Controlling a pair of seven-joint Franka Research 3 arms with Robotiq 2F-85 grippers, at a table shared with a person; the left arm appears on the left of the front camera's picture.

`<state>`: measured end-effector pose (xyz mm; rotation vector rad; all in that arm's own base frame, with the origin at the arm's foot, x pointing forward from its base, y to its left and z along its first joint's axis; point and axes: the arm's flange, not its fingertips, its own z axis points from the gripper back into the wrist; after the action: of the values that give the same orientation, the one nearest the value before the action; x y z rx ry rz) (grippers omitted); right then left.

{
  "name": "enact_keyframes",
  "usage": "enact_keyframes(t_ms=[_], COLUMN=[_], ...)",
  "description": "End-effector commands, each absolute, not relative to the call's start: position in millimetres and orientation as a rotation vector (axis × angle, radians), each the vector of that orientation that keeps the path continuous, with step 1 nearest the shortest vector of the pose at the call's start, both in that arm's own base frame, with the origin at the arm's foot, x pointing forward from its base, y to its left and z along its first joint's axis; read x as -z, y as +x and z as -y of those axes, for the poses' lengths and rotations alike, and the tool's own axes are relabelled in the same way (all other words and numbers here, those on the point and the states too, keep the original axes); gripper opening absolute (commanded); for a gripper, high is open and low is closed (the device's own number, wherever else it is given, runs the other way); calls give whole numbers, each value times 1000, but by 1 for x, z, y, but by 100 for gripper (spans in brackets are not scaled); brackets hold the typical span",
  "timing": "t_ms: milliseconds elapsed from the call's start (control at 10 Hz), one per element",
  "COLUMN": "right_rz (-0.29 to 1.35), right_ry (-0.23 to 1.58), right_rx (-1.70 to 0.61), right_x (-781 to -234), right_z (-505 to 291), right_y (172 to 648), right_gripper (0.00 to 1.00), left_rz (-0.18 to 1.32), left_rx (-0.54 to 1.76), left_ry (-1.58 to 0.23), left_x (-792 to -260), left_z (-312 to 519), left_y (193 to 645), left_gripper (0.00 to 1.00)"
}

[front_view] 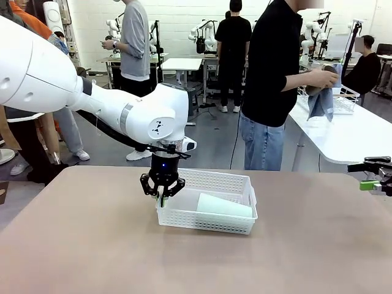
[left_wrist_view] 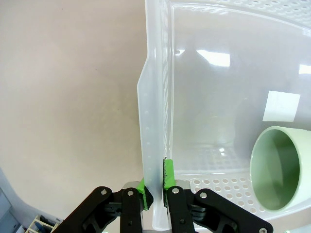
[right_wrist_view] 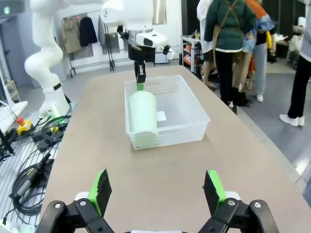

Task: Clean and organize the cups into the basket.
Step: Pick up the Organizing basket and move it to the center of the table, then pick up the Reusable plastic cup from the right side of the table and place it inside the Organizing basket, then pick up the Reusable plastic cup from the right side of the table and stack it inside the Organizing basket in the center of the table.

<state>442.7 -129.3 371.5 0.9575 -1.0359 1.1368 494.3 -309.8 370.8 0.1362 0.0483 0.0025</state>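
Basket in the middle of the table, white and mesh-walled, with one pale mint cup lying on its side inside, along the near wall, mouth toward the robot's left. Left gripper clamped on the basket's short left wall, one green pad inside, the other outside, both pressed to the rim. Right gripper spread wide, holding nothing, by the table's right edge, well apart from the basket. Across the table, a person's hands wrapping a blue-grey cloth around a brown thing, too covered to name.
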Motion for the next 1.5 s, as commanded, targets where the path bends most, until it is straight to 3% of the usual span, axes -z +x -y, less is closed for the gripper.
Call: enact_keyframes(t_ms=[0,1400], right_rz=[1034,1034], right_ry=[950,950], right_rx=[-1162,-1162], right_x=[-380,-380], right_z=[120,120], right_y=[441,441], right_gripper=[100,100], left_rz=[-49,-49], left_rx=[2,2], left_ry=[140,140], left_x=[-370,-370], left_z=[309,309], left_y=[494,494], left_gripper=[0,0])
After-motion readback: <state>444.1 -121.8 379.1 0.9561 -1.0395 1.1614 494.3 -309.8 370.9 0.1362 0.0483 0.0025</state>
